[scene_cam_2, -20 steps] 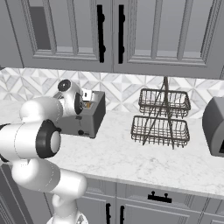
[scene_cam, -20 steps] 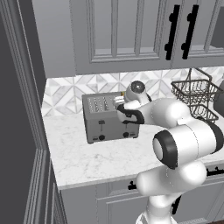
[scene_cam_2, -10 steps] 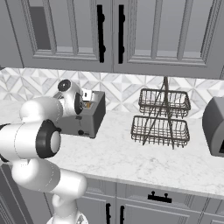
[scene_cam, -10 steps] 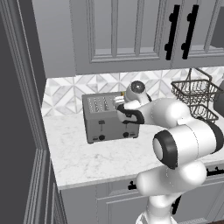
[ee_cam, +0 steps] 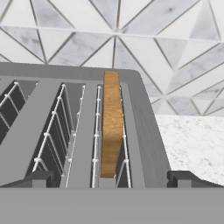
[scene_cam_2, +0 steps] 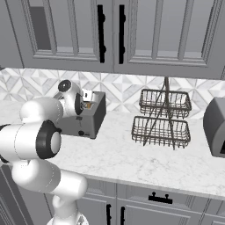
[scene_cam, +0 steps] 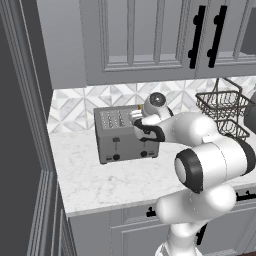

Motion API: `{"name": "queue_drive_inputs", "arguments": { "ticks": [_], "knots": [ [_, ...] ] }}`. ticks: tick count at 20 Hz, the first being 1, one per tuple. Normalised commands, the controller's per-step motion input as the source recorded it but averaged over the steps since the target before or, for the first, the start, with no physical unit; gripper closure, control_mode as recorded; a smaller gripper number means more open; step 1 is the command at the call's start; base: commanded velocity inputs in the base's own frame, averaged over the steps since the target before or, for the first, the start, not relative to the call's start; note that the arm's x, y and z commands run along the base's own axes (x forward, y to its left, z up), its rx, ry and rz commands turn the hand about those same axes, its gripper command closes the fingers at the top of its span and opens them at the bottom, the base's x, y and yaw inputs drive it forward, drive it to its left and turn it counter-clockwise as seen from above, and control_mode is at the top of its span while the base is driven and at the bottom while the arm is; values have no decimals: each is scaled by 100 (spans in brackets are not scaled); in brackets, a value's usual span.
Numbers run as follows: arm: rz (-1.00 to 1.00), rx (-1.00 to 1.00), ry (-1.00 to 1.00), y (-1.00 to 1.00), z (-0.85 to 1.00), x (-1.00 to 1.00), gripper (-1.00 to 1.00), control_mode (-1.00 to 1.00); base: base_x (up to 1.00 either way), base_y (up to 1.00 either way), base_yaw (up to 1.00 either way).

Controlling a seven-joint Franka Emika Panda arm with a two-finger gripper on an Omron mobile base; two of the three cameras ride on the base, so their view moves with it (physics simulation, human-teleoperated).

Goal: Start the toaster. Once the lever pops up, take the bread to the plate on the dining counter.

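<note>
Worktop (scene_cam: 95, 175) first: from my station I see a marble run under grey cabinets, with a tiled backsplash behind and a two-tier wire basket (scene_cam_2: 161, 117) standing well apart to the right. On that marble, against the tiles, sits the toaster (scene_cam: 117, 142), a grey four-slot box. My arm bends over its right end, and the gripper (ee_cam: 109, 177) hangs just above the slots with its tips (ee_cam: 41, 177) spread wide, one to each side of the rightmost occupied slot and clamped on nothing.

Down in that slot stands the bread (ee_cam: 111, 127), upright on edge, its golden-brown crust showing a little above the wire guides. On the toaster's front I can make out one black lever (scene_cam: 116, 143) sitting high in its track, with a round knob (scene_cam: 116, 157) below it; the second lever sits high in its track too.

My reading is that the slice is up and ready to be lifted, so the toasting part looks finished. What remains is closing on the crust, pulling it out, and carrying it off to the plate on the dining counter.
</note>
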Motion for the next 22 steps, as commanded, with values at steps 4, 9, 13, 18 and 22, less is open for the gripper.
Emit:
{"name": "queue_drive_inputs", "arguments": {
  "ticks": [4, 9, 13, 18, 22],
  "knots": [
    [0, 0, 0, 0, 0, 0, -100, -100, 0, 0, 0],
    [0, 0, 0, 0, 0, 0, -100, -100, 0, 0, 0],
    [0, 0, 0, 0, 0, 0, -100, -100, 0, 0, 0],
    [0, 0, 0, 0, 0, 0, -100, -100, 0, 0, 0],
    [0, 0, 0, 0, 0, 3, -100, -100, 0, 0, 0]
  ]
}}
